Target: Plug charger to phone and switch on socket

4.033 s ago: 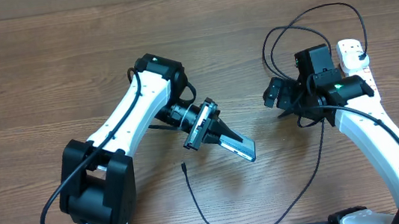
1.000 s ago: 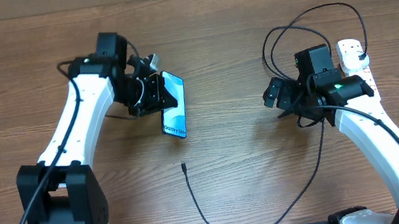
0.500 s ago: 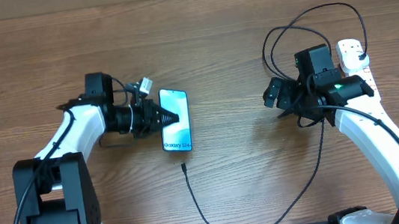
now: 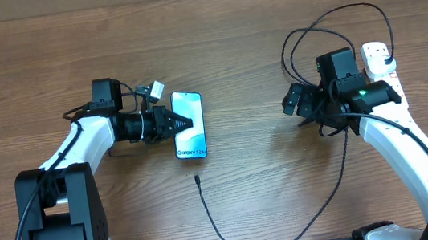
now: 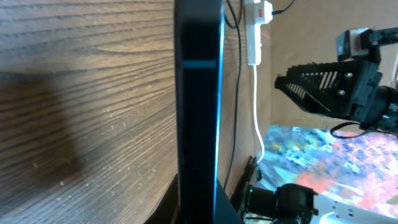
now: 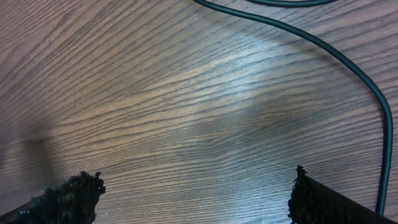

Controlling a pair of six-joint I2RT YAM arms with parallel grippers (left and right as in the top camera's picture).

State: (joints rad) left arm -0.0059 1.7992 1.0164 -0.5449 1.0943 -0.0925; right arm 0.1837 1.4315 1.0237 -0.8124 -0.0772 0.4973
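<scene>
I see the wooden table from above, with one arm reaching in from each side. The phone is held above the wood, screen up, left of the table's middle, its lit display showing small text at the near end. My left gripper meets the phone's left edge, jaws narrow and closed on it. In the left wrist view the phone shows edge-on as a dark bar.

The charger cable has its small connector tip on the wood just near of the phone, not touching it. From there the cable curves near, then right and far, looping beyond my right arm.

The white socket sits at the far right, partly hidden by that arm. My right gripper hangs over bare wood, jaws wide and holding nothing.
</scene>
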